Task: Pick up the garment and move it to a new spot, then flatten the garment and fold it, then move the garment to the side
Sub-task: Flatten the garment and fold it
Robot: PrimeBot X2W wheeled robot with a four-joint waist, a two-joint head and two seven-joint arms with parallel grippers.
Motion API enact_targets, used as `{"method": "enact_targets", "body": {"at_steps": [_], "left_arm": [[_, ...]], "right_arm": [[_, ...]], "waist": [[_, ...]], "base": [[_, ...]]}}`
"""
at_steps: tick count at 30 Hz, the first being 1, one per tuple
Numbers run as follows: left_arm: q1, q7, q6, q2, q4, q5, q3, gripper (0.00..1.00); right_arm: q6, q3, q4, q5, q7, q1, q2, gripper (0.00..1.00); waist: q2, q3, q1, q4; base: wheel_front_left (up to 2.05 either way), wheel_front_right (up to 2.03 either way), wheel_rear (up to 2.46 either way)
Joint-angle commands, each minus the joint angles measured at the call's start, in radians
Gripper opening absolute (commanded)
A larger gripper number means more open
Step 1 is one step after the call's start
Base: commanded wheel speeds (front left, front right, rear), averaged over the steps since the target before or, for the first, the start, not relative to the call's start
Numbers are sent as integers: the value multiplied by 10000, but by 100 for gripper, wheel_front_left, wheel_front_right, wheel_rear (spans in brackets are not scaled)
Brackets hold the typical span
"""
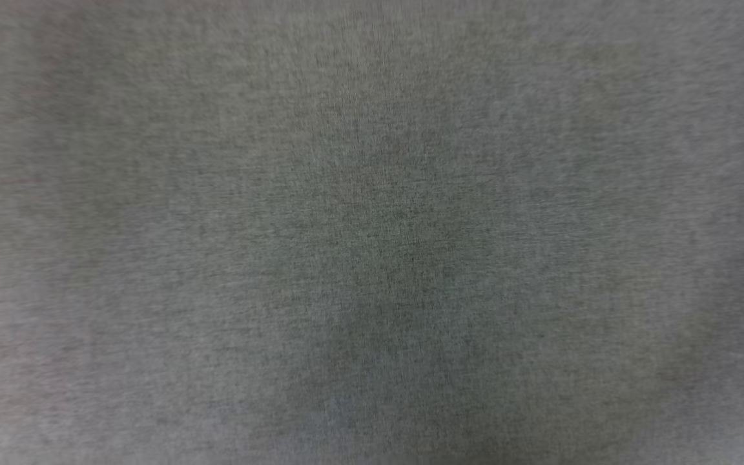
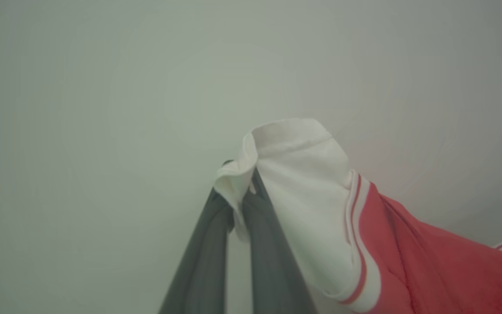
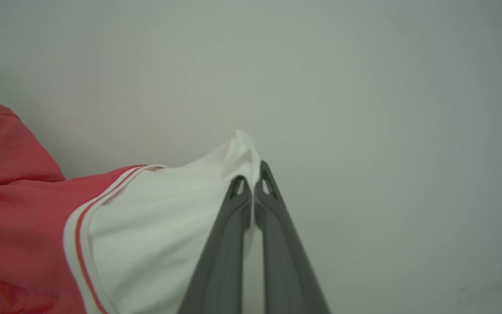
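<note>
The red, white-sleeved jersey garment (image 2: 408,248) is pinched at each sleeve by the left gripper (image 2: 239,192) and right gripper (image 3: 253,185), fingers pressed together

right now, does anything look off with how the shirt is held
Nothing looks damaged. The left gripper and right gripper each pinch the garment by a white sleeve; the sleeve hem at the left one is bunched and curled over. The grey surface in the head view is blurred.

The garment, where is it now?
Each wrist view shows the garment pinched by a white sleeve: in the left end effector, red body trailing right; in the right end effector, red body trailing left.
</note>
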Motion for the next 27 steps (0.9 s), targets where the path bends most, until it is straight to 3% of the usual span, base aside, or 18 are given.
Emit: {"method": "enact_targets", "body": {"at_steps": [1,8,15,21,26,27], "left_arm": [[-179,-122,-46,-9,131,-16,42,0],[17,-618,-353,-53,831,-202,139,0],[1121,-798,-706,-128,1159,-515,496,0],[3354,-812,-850,-93,-177,-722,1444,0],[6367,-807,-851,-527,-1665,-724,2348,0],[6367,-807,-851,-527,-1665,-724,2348,0]], "right_arm": [[-7,140,200,51,-129,-269,78,0],[-7,1162,1589,570,-843,-705,271,0],[-7,2208,2573,1557,-1666,18,172,0],[-7,2955,2544,2533,-2380,1484,-248,0],[-7,3229,2182,3210,-2821,3510,-676,0],[-7,3229,2182,3210,-2821,3510,-676,0]], "waist": [[-1,1011,-4,-138],[-1,1551,-4,-81],[-1,1151,-4,31],[-1,250,-4,98],[-1,-995,-4,316],[-1,-995,-4,316]], "base": [[0,0,0],[0,0,0],[0,0,0],[0,0,0],[0,0,0],[0,0,0]]}}
